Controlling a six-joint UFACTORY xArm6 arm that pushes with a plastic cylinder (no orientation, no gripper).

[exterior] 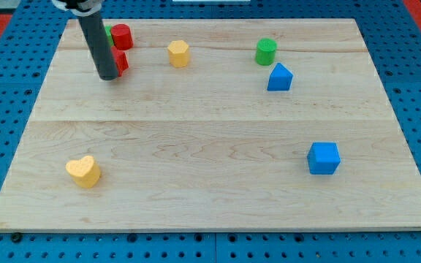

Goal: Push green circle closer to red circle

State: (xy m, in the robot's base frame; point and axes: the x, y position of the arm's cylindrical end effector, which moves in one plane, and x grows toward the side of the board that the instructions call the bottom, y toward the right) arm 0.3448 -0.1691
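Note:
The green circle [266,51] stands at the view's upper right of centre, just above a blue triangular block [279,77]. The red circle [121,36] stands at the view's upper left. My rod comes down from the top left, and my tip [108,76] rests on the board just below and left of the red circle. The tip touches or partly hides a second red block [120,61]. A sliver of another green block [107,33] shows behind the rod, left of the red circle. The green circle is far to the right of my tip.
A yellow hexagonal block [178,53] lies between the red circle and the green circle. A blue cube [323,158] sits at the lower right. A yellow heart [84,171] sits at the lower left. The wooden board [210,197] lies on a blue pegboard.

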